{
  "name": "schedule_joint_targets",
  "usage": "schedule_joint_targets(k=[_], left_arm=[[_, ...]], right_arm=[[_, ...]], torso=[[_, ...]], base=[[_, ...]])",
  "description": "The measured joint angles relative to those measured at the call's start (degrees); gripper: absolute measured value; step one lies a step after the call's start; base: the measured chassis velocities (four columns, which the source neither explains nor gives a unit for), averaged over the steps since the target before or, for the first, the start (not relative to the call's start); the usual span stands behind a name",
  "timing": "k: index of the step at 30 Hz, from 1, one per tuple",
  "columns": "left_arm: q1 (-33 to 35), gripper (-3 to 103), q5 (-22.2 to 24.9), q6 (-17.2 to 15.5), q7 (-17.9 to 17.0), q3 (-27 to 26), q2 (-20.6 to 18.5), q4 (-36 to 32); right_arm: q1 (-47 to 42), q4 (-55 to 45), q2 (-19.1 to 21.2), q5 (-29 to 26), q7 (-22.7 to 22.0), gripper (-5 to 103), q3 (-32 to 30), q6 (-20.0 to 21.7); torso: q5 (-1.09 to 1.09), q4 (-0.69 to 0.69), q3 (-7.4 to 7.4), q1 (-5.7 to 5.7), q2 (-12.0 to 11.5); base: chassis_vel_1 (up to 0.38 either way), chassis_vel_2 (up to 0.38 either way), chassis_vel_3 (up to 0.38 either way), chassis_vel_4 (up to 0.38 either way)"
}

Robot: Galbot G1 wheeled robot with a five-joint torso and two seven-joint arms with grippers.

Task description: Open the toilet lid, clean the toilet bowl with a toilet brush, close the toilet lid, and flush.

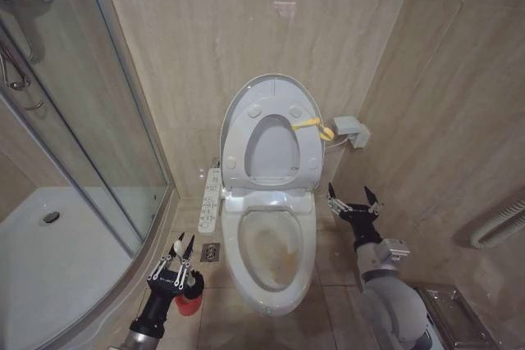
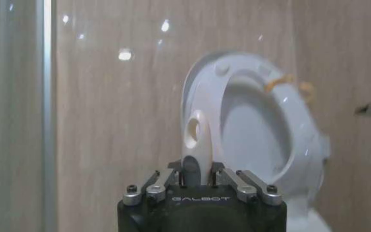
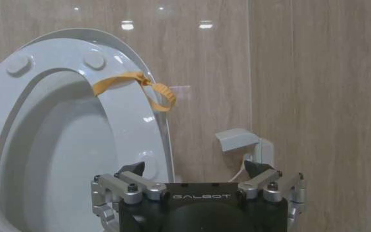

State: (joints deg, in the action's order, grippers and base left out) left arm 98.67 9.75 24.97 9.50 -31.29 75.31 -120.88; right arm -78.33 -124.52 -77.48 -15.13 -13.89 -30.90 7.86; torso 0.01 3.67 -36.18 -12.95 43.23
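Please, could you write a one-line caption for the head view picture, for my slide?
Toilet lid raised over the stained toilet bowl; left gripper holds the toilet brush, right gripper open beside it.

1. Toilet lid [image 1: 271, 88]: glossy white, with a yellow-orange band [image 1: 312, 126] looped at one edge;
2. Toilet bowl [image 1: 273, 252]: white, with yellowish-brown stains inside;
3. Toilet brush [image 2: 196, 145]: white handle;
4. Cup holder [image 1: 189, 302]: red;
5. Wall tiles [image 1: 180, 55]: beige, faintly streaked;
6. Left gripper [image 1: 181, 244], right gripper [image 1: 353, 197]: black with silver metal parts.
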Motion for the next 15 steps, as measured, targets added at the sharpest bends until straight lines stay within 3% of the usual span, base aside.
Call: schedule_joint_targets(k=[5, 8, 15], left_arm=[[0.4, 25, 1.8, -1.4, 0.6, 0.3, -1.6, -5.7], [-1.0, 25, 5.1, -3.1, 1.2, 0.6, -3.5, -8.3], [-7.8, 25, 11.4, -6.5, 2.5, 0.9, -7.1, -7.8]], right_arm=[[0.0, 0.0, 0.0, 0.0, 0.0, 100, 0.0, 0.0], [0.0, 0.0, 0.0, 0.0, 0.0, 100, 0.0, 0.0], [0.0, 0.0, 0.0, 0.0, 0.0, 100, 0.0, 0.0]], torso=[[0.00, 0.00, 0.00, 0.00, 0.0], [0.00, 0.00, 0.00, 0.00, 0.0], [-0.01, 0.01, 0.00, 0.00, 0.0]], base=[[0.000, 0.000, 0.000, 0.000], [0.000, 0.000, 0.000, 0.000], [0.000, 0.000, 0.000, 0.000]])
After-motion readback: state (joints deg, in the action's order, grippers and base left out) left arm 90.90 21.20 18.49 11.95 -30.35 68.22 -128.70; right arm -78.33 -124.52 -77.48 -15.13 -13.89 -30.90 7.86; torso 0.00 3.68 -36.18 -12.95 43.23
